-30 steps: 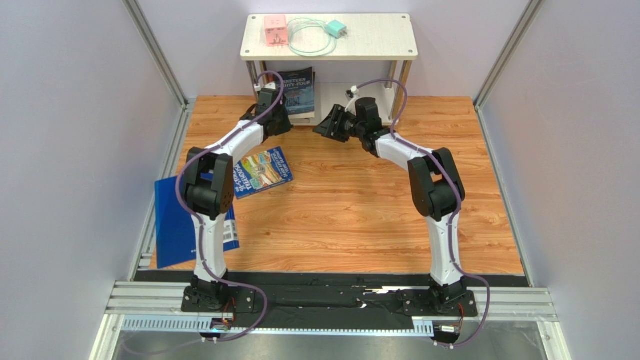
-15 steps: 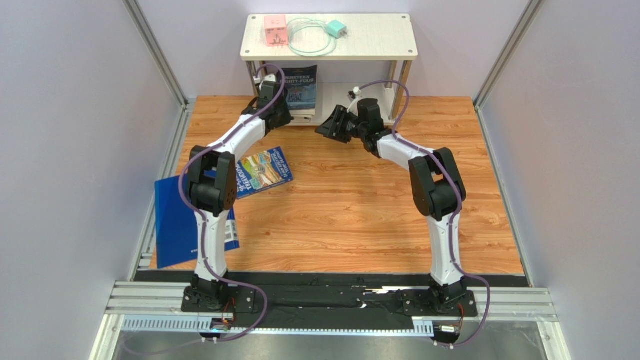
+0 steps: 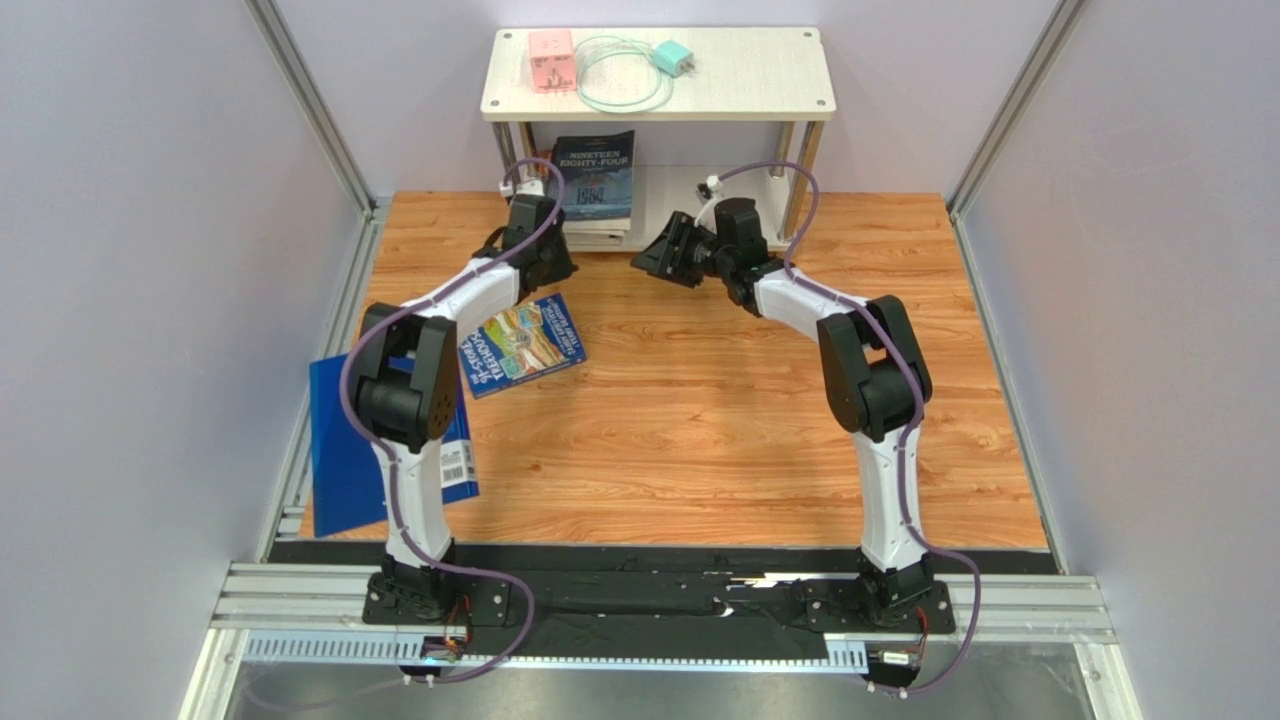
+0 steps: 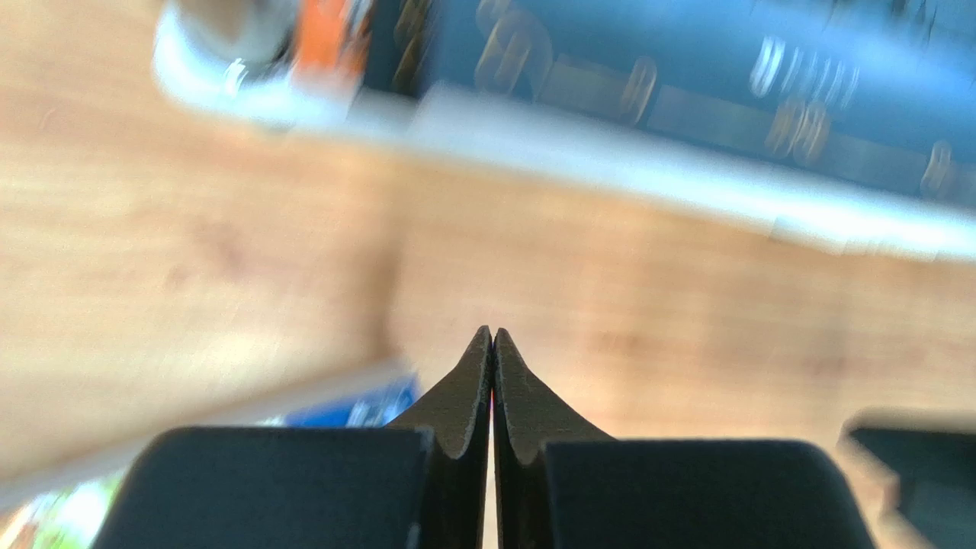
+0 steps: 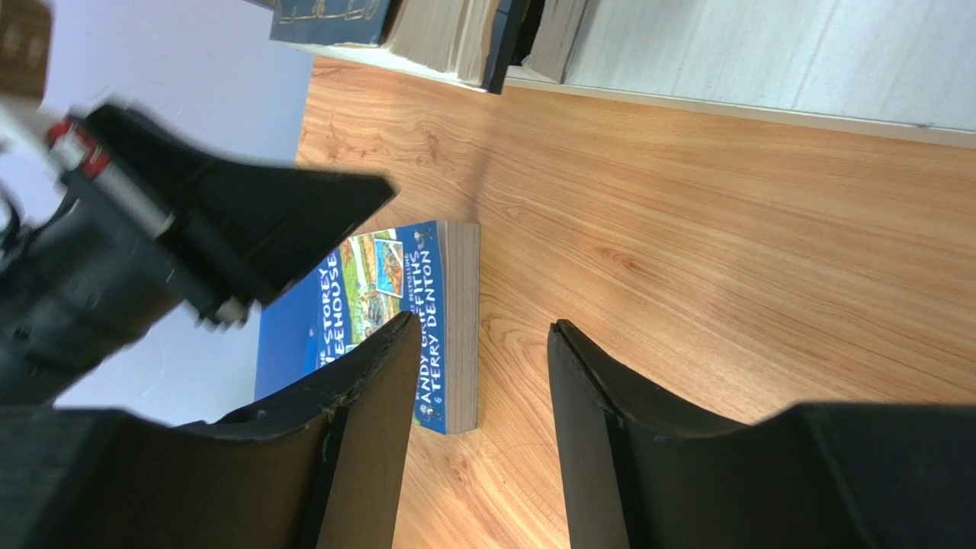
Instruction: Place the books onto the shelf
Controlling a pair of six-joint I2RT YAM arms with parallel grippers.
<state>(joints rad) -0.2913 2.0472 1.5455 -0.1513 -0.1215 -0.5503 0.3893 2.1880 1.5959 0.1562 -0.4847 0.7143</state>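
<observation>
Nearest the arm bases, a large plain blue book (image 3: 358, 450) is lying flat at the left side of the wooden table top (image 3: 721, 405), its outer part hanging over the board's left edge. Just beyond it, partly under the left forearm, a blue cartoon-covered book (image 3: 523, 342) is lying face up and askew on the wood. Past that book the left gripper (image 4: 493, 343) is hovering over bare wood, well short of the shelf, with its jaws pressed tightly together and nothing between them; its own camera view is blurring badly. To its right the right gripper (image 5: 483, 326) is hanging low above the table and pointing leftward, its jaws standing about half apart around empty air, gripping nothing, with the cartoon book lying on the wood beyond them. Farther back the shelf (image 3: 781, 75) is standing against the rear wall. On its lower tier a dark blue-grey book (image 3: 597, 177) is lying flat with its cover facing up, near the left posts, and the right wrist view is showing the page edges of more books (image 5: 441, 34) beside it there. On the top board a pink block (image 3: 549, 60) and a coiled pale green cable (image 3: 619, 83) with a teal plug (image 3: 672, 59) are resting.
</observation>
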